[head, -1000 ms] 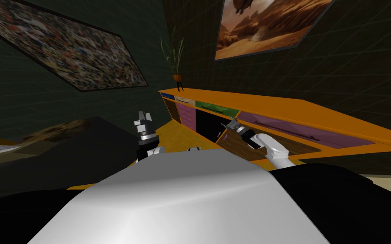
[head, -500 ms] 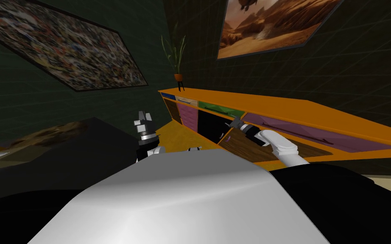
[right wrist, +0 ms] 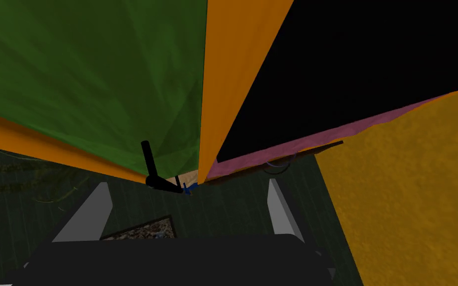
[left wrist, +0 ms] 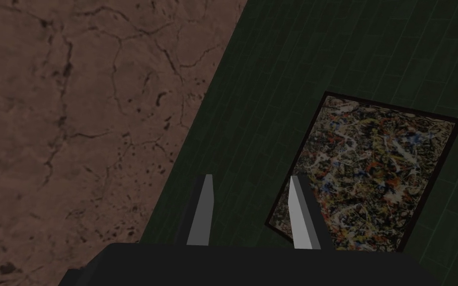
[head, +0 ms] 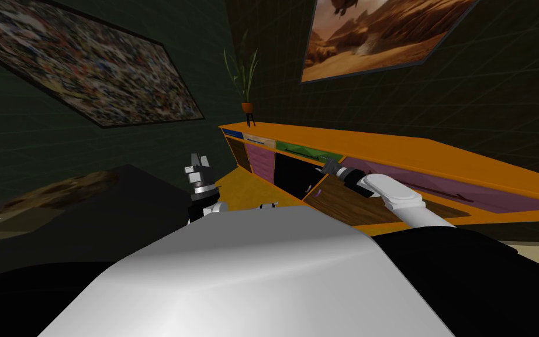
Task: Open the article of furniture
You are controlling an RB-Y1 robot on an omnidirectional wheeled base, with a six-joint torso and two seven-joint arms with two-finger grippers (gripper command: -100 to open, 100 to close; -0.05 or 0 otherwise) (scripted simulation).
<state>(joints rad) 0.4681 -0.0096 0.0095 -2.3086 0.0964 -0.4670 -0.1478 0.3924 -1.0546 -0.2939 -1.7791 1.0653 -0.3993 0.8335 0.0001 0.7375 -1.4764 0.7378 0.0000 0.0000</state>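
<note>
the left gripper (head: 199,158) is pointing up close by the chest, well apart from the furniture. its fingers (left wrist: 200,213) are standing a little apart with nothing between them, a narrower gap than the right's.

the right gripper (head: 322,170) is reaching out to the long orange cabinet (head: 379,143). its two fingers (right wrist: 94,208) are spread wide, gripping nothing and touching nothing. just beyond the tips, a green front (right wrist: 84,74) is facing it on one side and a black door front on the other, with an orange upright (right wrist: 233,74) dividing them straight ahead of the gap. a short black handle (right wrist: 149,159) is sticking out at the green front's edge, near one fingertip but clear of it. i cannot tell whether anything is sitting behind the black door.

under the right forearm, a brown wood panel (head: 335,202) is lying by the black door. beyond the gripper, purple fronts (head: 438,184) are running along the cabinet to one side and a pink front (head: 261,159) to the other. at the far end of the top, a potted plant (head: 245,76) is standing on thin legs.
</note>
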